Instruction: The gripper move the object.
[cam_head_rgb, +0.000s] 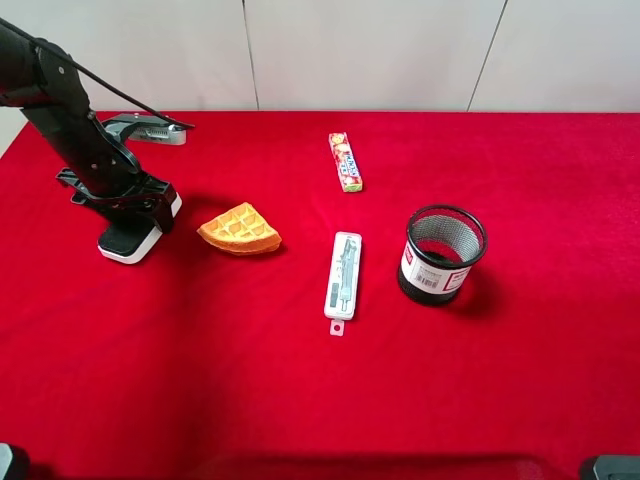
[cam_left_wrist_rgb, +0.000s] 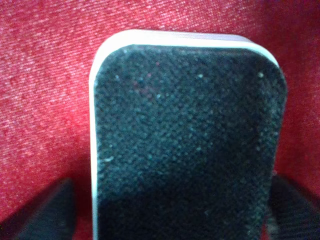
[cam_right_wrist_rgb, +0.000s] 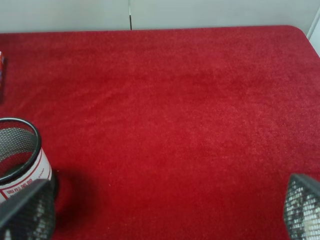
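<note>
Half the rounded black-felt, white-based eraser block hid under the black left arm, slanted down; its jaws straddled it, whether clamped I couldn't tell.

Eraser far end hidden under left end effector.

Bright, even light from overhead; a soft shadow pools beside my claw on the cloth. Close under me the eraser looks grainy and slightly blurred, dimming toward my fingers, perhaps my own shade.
</note>
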